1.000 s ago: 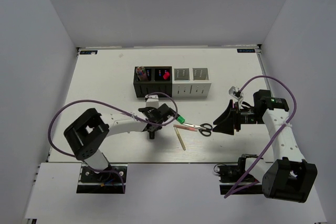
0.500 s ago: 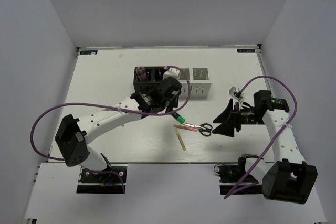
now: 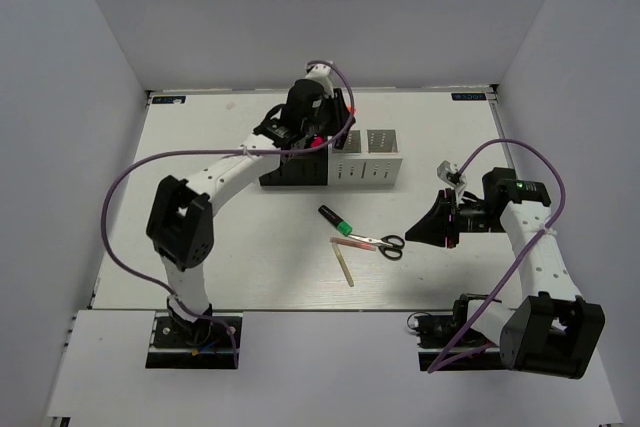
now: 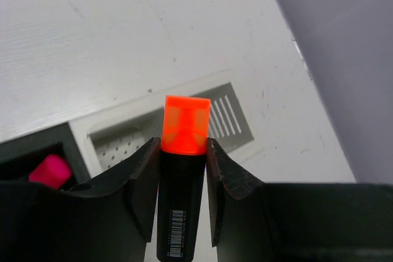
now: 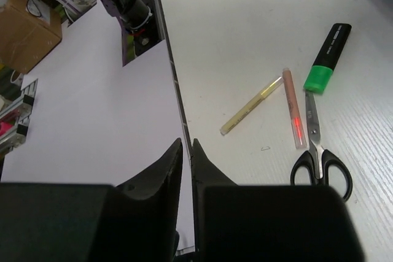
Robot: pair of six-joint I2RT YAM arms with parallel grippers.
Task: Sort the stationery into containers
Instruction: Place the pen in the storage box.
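Near the bottom middle of the top view, a yellow see-through tube [image 3: 345, 267], black-handled scissors [image 3: 386, 245], a thin pink stick [image 3: 352, 240] and a green-capped highlighter [image 3: 335, 219] are lying on the table [image 3: 200, 147], not sorted yet. To their right, the right gripper [image 5: 187, 146] is hanging with its fingers pinched together, holding nothing. Farther up, the left gripper [image 4: 183, 146] is squeezing an orange-capped highlighter [image 4: 182, 200] above the row of holders [image 3: 365, 169]. A pink-capped highlighter [image 4: 50, 170] is already sitting in a black holder. I think most of the sorting is waiting to be done.
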